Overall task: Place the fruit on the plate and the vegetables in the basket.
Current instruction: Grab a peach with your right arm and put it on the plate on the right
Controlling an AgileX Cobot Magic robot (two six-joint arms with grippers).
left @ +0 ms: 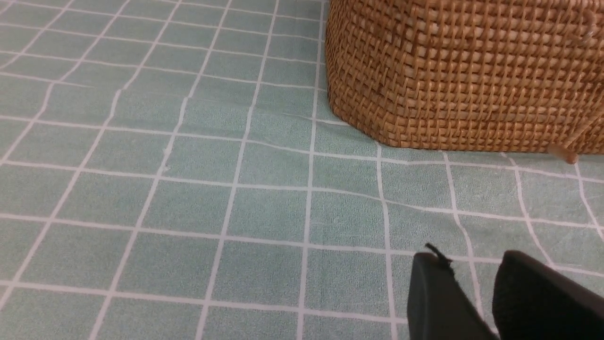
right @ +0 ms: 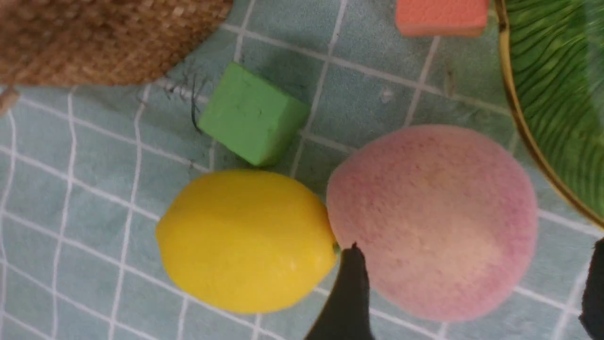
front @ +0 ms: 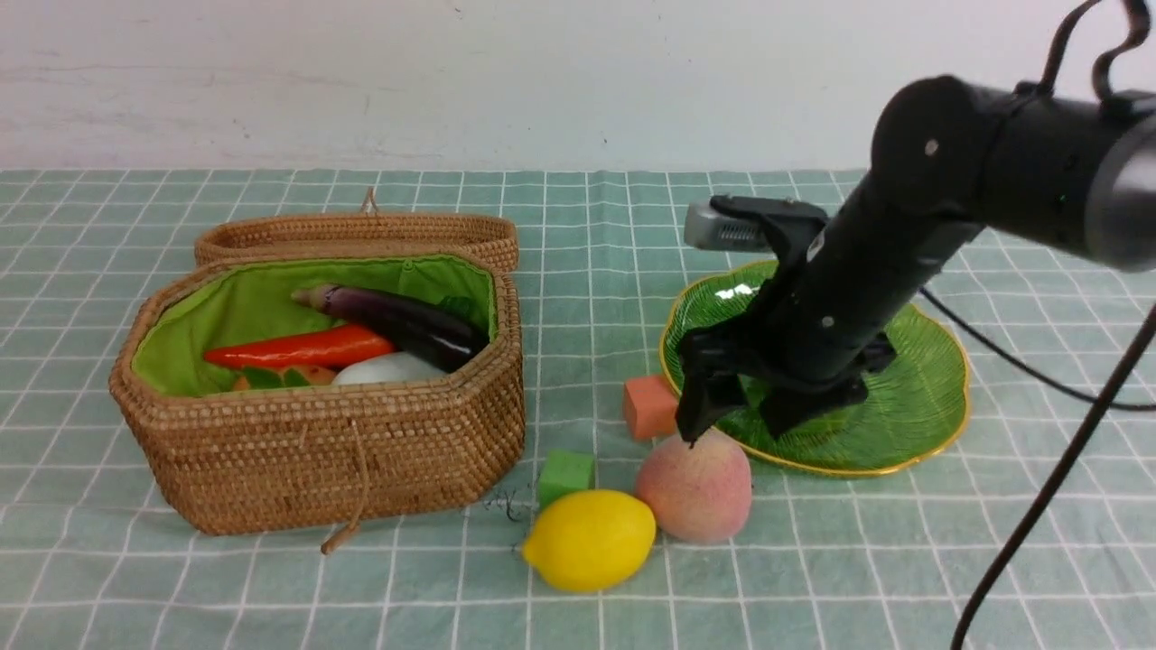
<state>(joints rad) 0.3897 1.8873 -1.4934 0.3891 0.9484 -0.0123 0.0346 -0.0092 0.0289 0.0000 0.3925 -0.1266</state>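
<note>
- The fuzzy pink-yellow toy peach [front: 695, 487] sits on the cloth-covered bench [front: 813, 578], just in front of the glazed green plate [front: 912, 406] and pressed against the glossy yellow toy lemon [front: 589, 539].
- The right hand [front: 741, 420] hangs over the peach, released and wide. One finger [right: 349, 293] points down toward the cleft between peach and lemon, the other stands on the plate side.
- The peach looks light, and its matte fuzz should give good friction. Being round, it wants a grip across its widest middle, since an off-centre squeeze could pop it out or shove the lemon.
- The lemon looks slicker and is best taken across its short waist.
- The plate looks breakable, so set things down softly.
- The left hand [left: 493, 293] waits low beside the brown wicker basket [front: 316, 451], fingers slightly apart, grasping nothing.
- No brand, label or writing is readable.
</note>
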